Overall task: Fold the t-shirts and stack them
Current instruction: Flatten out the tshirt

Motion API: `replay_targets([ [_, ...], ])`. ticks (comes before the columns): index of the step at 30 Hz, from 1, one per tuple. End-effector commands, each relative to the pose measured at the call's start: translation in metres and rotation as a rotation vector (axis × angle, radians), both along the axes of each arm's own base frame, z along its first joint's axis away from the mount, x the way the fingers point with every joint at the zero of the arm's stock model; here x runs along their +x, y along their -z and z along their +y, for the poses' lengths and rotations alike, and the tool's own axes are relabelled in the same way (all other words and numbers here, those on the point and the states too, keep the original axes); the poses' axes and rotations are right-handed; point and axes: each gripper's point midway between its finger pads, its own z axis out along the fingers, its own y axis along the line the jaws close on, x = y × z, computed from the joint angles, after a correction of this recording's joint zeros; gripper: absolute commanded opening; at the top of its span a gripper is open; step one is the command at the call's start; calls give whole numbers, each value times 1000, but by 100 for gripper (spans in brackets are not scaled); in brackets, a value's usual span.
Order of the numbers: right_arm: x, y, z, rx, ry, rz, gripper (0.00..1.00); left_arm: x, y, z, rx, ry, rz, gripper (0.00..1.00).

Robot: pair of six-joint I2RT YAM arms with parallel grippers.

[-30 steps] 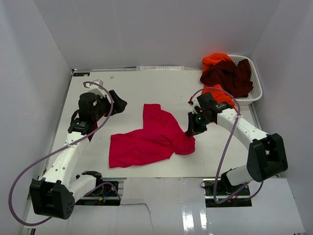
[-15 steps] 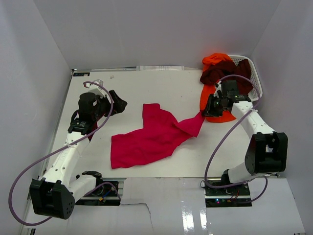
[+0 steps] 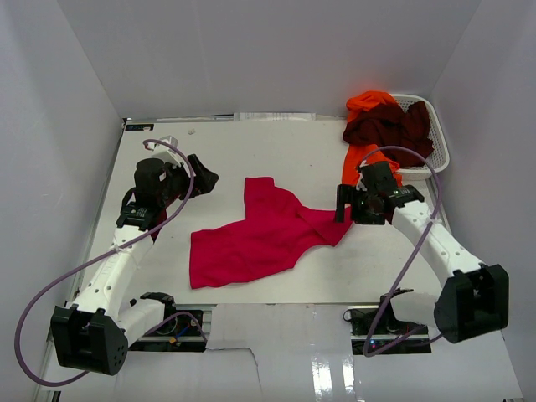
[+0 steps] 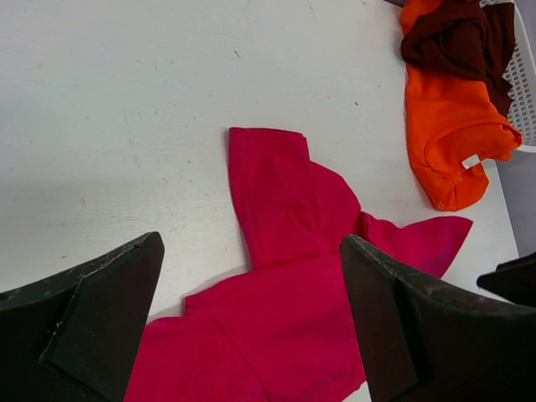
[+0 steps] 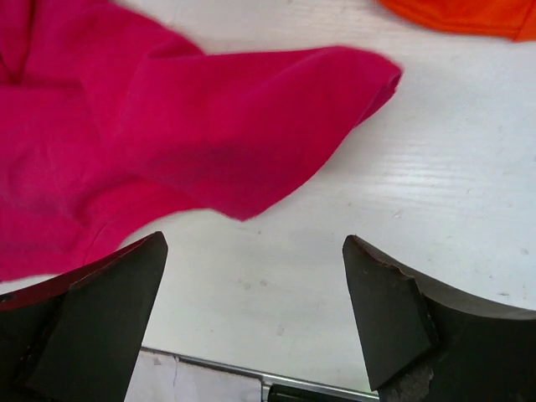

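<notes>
Crimson-red t-shirt [image 3: 260, 234] lies crumpled in the middle of the bench [image 3: 276, 151]. The right fingers [image 5: 394, 318] stand wide apart just beside its right tip, grasping nothing. The left fingers [image 4: 92, 318] are spread too, empty, over bare table behind its left part. The orange t-shirt [image 3: 368, 102] and maroon t-shirt [image 3: 385, 126] hang out of the basket [image 3: 441, 151].

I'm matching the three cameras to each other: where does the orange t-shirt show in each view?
Top external: orange t-shirt right of centre, spilling from the white basket.
Left wrist: upper right.
Right wrist: only a strip at the top right edge.
Shared landmark: the crimson t-shirt, seen in all three.
</notes>
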Motion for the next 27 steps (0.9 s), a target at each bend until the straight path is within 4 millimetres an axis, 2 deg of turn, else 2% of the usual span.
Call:
replay_targets([
  [1,-36,5,2,-7,-11,31,92,-1,-21,-1,-11,11,-53,98],
  [3,-51,2,15,65,-28,30,95,-1,-21,-1,-11,13,-52,98],
  [4,-62,14,15,69,-27,59,95,-1,-21,-1,-9,13,-52,98],
  [7,-74,30,11,85,15,68,98,-1,-22,0,-11,11,-55,98],
  [9,-71,35,17,128,33,51,100,-2,-24,-2,-14,18,-61,98],
  [10,-71,37,20,150,37,43,95,-3,-24,-2,-15,20,-61,98],
  [11,-76,47,22,165,44,57,94,-3,-24,-1,-15,18,-61,98],
  [12,-71,47,27,200,46,37,93,-3,-25,-2,-15,18,-65,98],
  [14,-75,57,31,238,72,51,88,-4,-25,0,-10,11,-70,98],
  [16,-70,60,36,272,78,26,77,-4,-25,1,-9,9,-68,98],
  [17,-73,69,35,273,94,38,75,-5,-24,1,-9,9,-67,98],
  [19,-66,73,34,271,106,4,70,-4,-24,0,-10,14,-65,98],
  [21,-64,79,32,259,115,1,68,-4,-23,0,-12,15,-61,98],
  [27,-49,77,33,253,113,-49,69,-3,-21,-2,-15,23,-54,98],
])
